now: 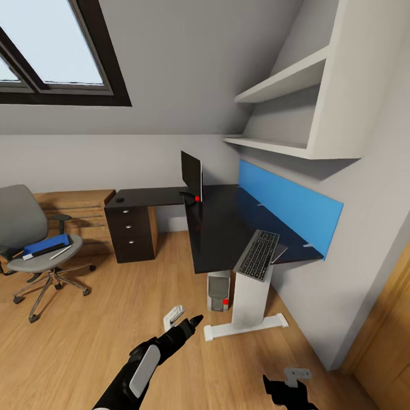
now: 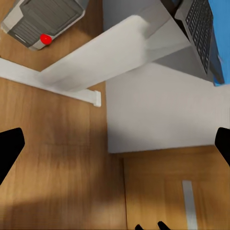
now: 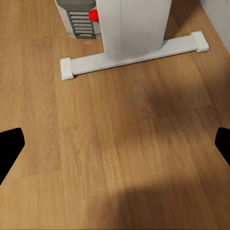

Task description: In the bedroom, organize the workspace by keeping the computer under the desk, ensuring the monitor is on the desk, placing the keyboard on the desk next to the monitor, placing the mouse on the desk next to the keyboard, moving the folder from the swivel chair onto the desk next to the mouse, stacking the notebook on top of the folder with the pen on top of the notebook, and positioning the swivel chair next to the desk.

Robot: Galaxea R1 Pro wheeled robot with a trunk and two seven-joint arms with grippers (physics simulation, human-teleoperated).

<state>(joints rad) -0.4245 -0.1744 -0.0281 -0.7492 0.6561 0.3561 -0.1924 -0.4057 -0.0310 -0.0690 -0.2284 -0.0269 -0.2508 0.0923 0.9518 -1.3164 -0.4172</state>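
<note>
We see the folder (image 1: 46, 245) lying on the swivel chair (image 1: 25, 239) seat with the pen (image 1: 61, 252) just beside it. The keyboard (image 1: 258, 254) hangs over the near end of the desk (image 1: 222, 225), the monitor (image 1: 192, 175) stands at its inner corner, the computer (image 1: 218, 291) sits beneath. Our left gripper (image 1: 183, 318) and right gripper (image 1: 285, 380) hover spread above the floor (image 1: 85, 341)
</note>
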